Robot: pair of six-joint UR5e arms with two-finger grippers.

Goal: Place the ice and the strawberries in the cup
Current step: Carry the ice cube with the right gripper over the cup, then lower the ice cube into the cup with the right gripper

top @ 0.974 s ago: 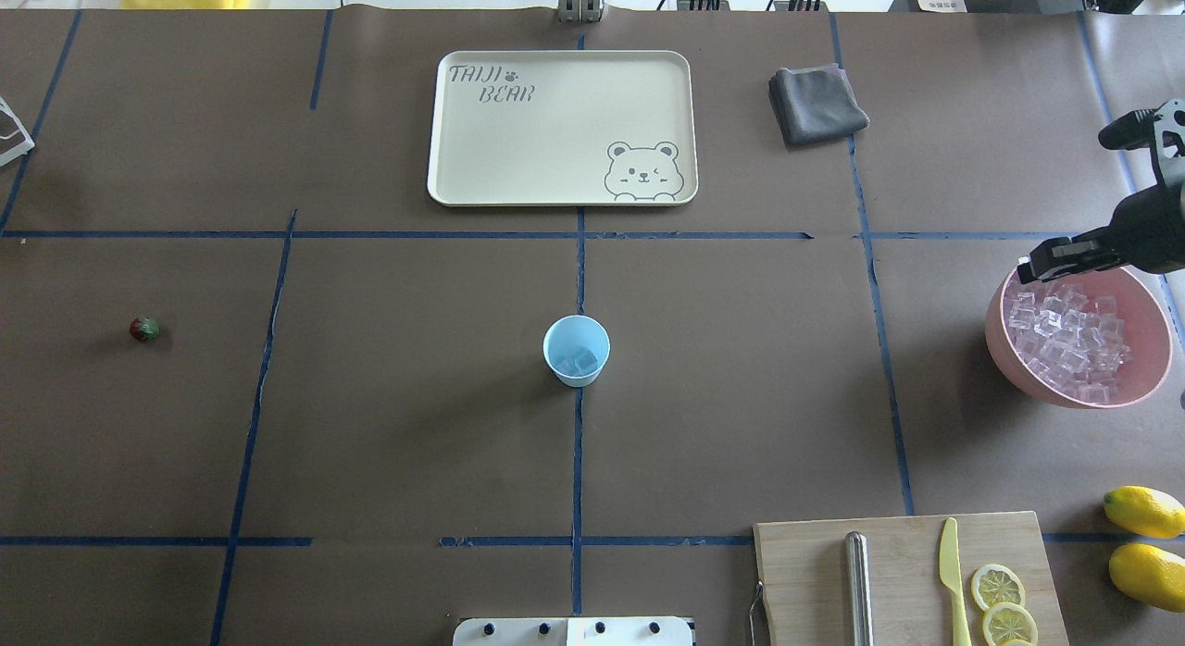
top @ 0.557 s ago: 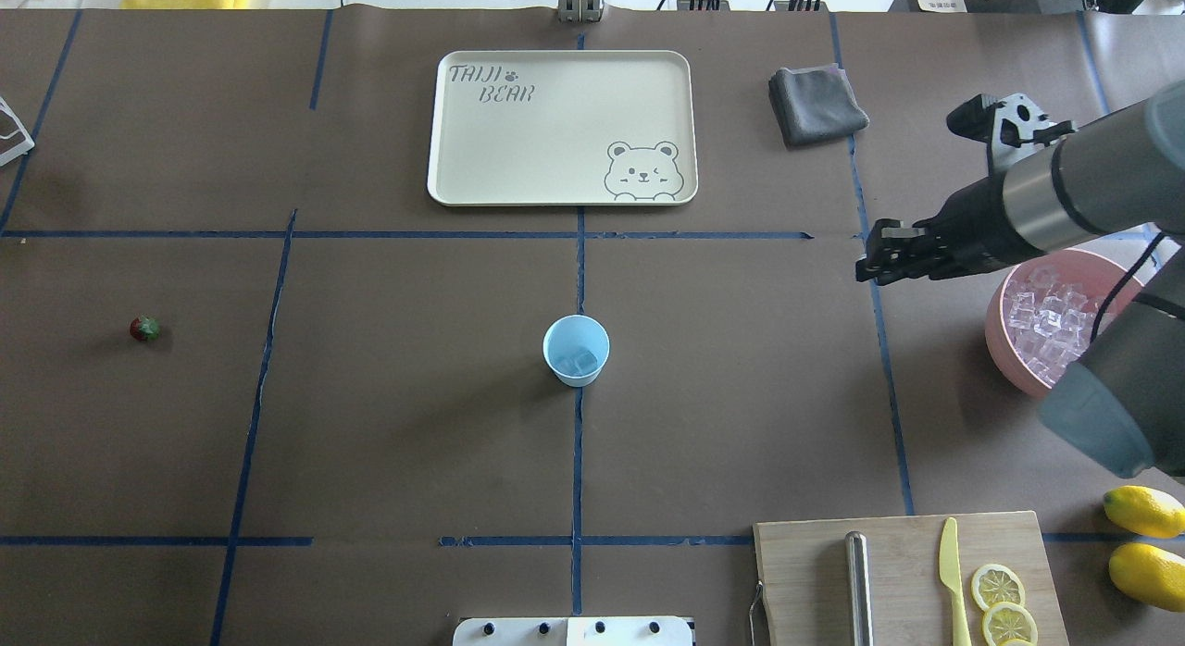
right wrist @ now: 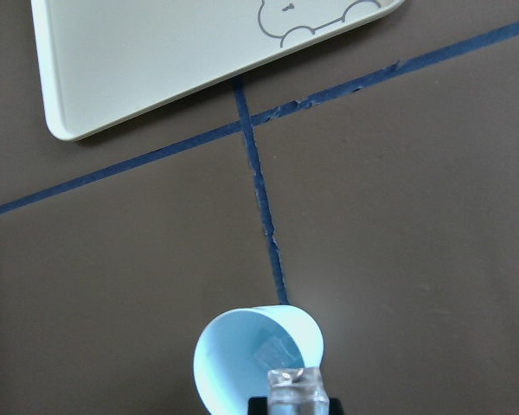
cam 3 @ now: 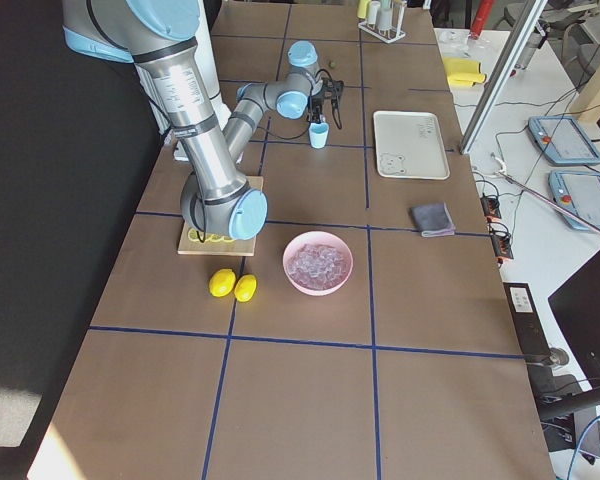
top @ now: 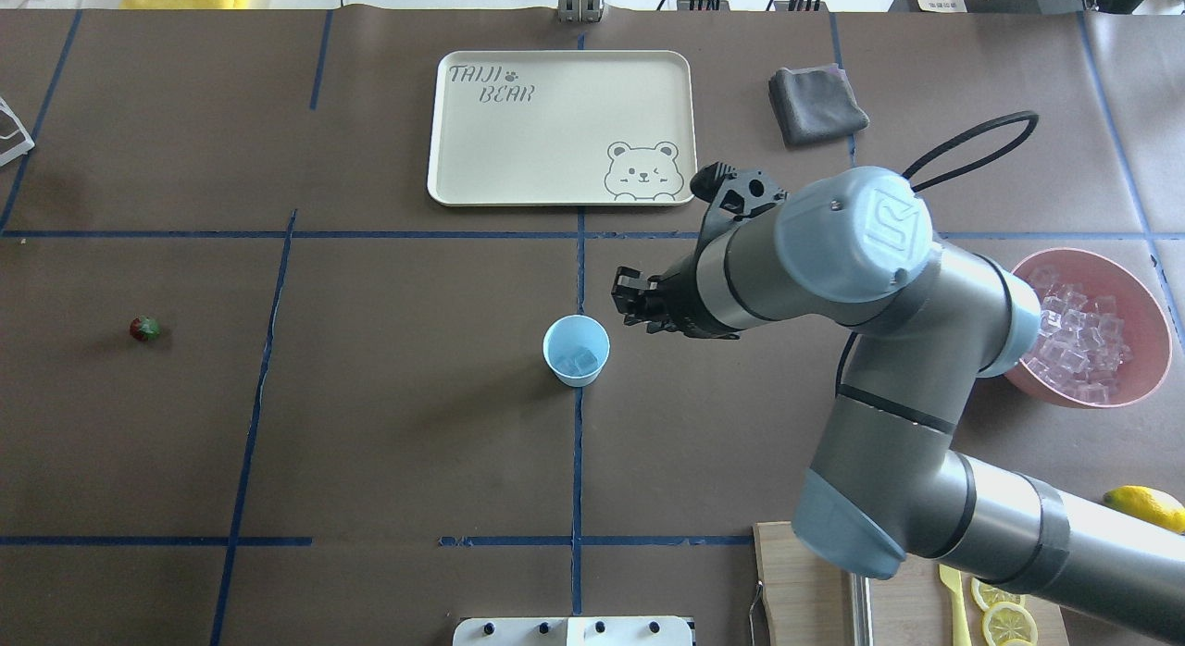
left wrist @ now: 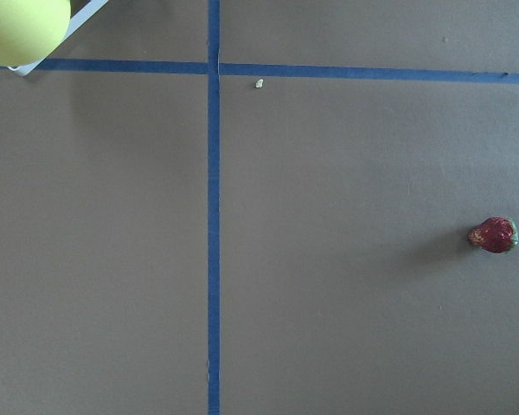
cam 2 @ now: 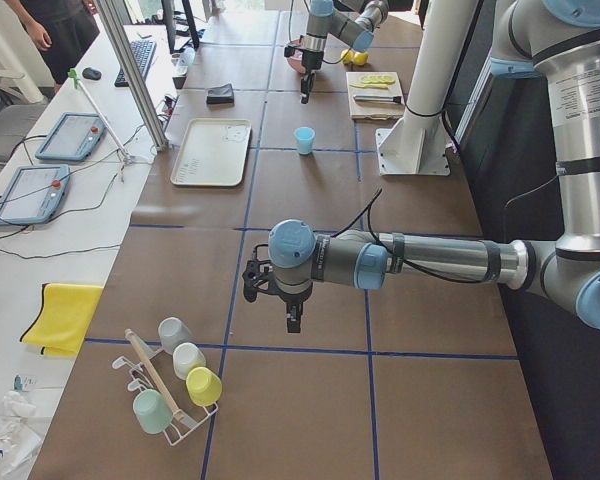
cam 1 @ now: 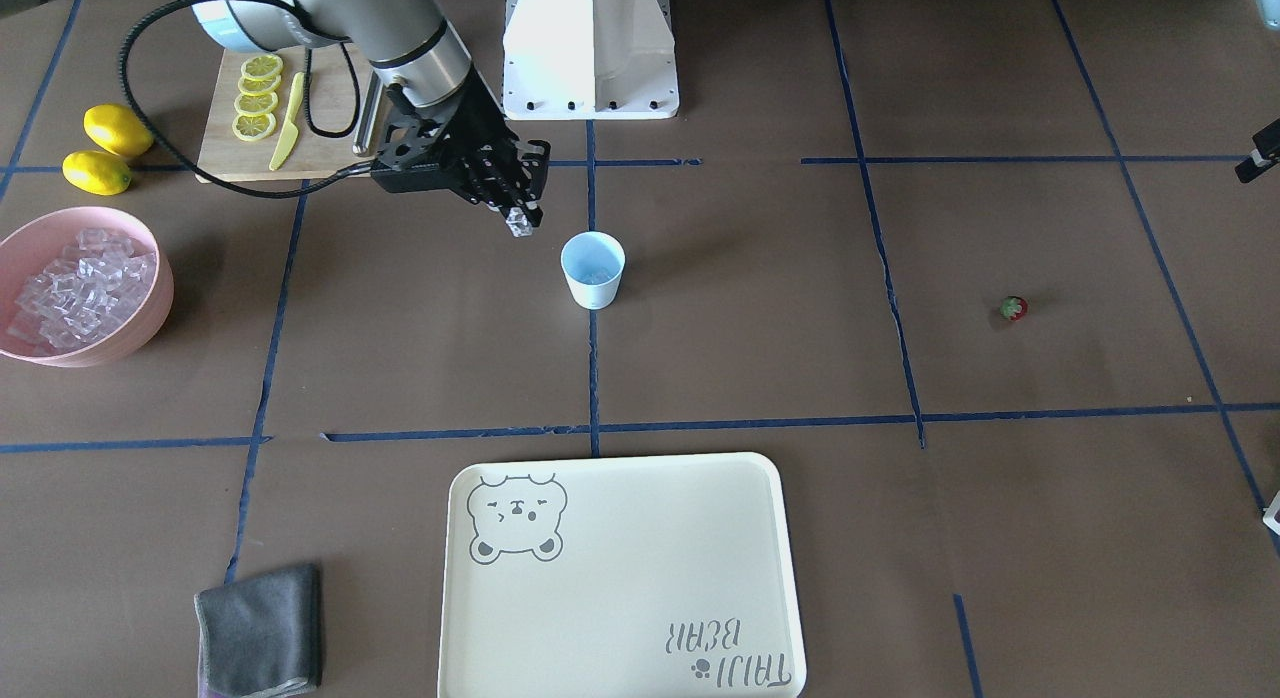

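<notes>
The light blue cup [top: 576,350] stands at the table's middle with clear ice [top: 582,360] in it. My right gripper [top: 623,301] hovers just right of the cup, shut on one ice cube [cam 1: 518,223]. The right wrist view shows that cube [right wrist: 296,386] over the near rim of the cup [right wrist: 242,354]. The tiny red strawberry [top: 143,329] lies far left on the table and shows in the left wrist view [left wrist: 494,234]. My left gripper [cam 2: 292,318] shows only in the exterior left view and, in part, at the right edge of the front view, so I cannot tell its state.
A pink bowl [top: 1151,378] full of ice sits at the right. A cream tray [top: 561,128] and a grey cloth [top: 817,103] lie at the back. A cutting board [cam 1: 225,143] holds lemon slices and a knife, beside two lemons [cam 1: 105,148].
My right arm has swung from the pink bowl leftward across the table to beside the cup, carrying an ice cube. The cup and strawberry have not moved.
</notes>
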